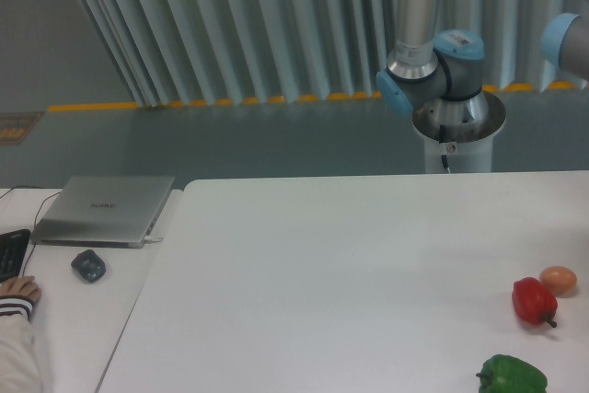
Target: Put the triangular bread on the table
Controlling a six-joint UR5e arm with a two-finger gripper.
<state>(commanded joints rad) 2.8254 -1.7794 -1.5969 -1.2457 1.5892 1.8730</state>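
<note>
Table with red pepper

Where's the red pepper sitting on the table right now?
The red pepper sits near the right edge of the white table, touching the small orange egg-like thing behind it, with the green pepper in front.

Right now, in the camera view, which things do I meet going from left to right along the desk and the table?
Hand → mouse → laptop → green pepper → red pepper → small orange-brown egg-like thing.
</note>
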